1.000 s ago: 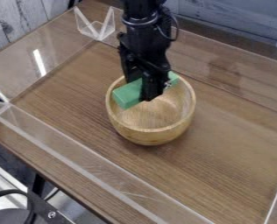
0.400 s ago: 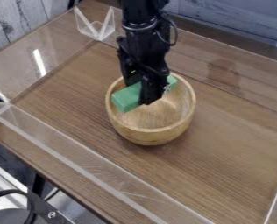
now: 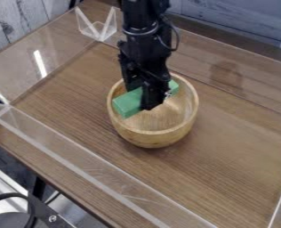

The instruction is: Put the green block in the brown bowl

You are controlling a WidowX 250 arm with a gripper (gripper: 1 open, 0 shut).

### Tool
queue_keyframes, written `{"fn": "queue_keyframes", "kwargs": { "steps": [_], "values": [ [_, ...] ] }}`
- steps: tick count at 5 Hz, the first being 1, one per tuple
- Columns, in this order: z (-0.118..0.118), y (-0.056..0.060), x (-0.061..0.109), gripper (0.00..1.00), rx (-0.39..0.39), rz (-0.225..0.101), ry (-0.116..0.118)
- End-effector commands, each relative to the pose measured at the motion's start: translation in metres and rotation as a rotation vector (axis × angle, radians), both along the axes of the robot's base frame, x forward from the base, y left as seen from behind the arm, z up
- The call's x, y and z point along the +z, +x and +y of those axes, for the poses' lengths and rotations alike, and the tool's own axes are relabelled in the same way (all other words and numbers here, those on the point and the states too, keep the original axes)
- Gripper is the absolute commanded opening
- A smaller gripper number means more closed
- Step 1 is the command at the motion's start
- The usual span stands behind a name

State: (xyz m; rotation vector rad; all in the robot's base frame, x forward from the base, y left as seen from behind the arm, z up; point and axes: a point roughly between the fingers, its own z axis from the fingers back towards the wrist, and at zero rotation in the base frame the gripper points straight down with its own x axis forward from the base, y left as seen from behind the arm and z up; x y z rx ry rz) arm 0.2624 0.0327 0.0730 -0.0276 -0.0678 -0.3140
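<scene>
The green block (image 3: 127, 103) hangs tilted inside the rim of the brown bowl (image 3: 182, 123), over its back left part. My black gripper (image 3: 148, 93) comes straight down from above and is shut on the block's middle. The fingers cover part of the block. I cannot tell whether the block's lower end touches the bowl's floor. The bowl stands in the middle of the wooden table.
Low clear plastic walls (image 3: 60, 142) fence the wooden tabletop (image 3: 226, 160) on all sides. A clear plastic stand (image 3: 98, 25) is at the back left corner. A white plank wall lies beyond the far left edge.
The gripper with the green block has sunk a little lower into the bowl and shifted slightly left. The bowl has not moved.
</scene>
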Motion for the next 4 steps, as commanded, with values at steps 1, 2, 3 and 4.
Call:
{"fn": "queue_keyframes", "kwargs": {
  "steps": [1,2,3,4],
  "values": [
    [0.0035,0.0046,0.007,0.0,0.008,-0.035,0.007],
    [0.0033,0.0037,0.0047,0.0,0.008,-0.031,0.006],
    [0.0034,0.004,0.0028,0.0,0.009,-0.028,0.005],
    [0.0032,0.0045,0.0013,0.0,0.009,-0.025,0.004]
  ]
}}
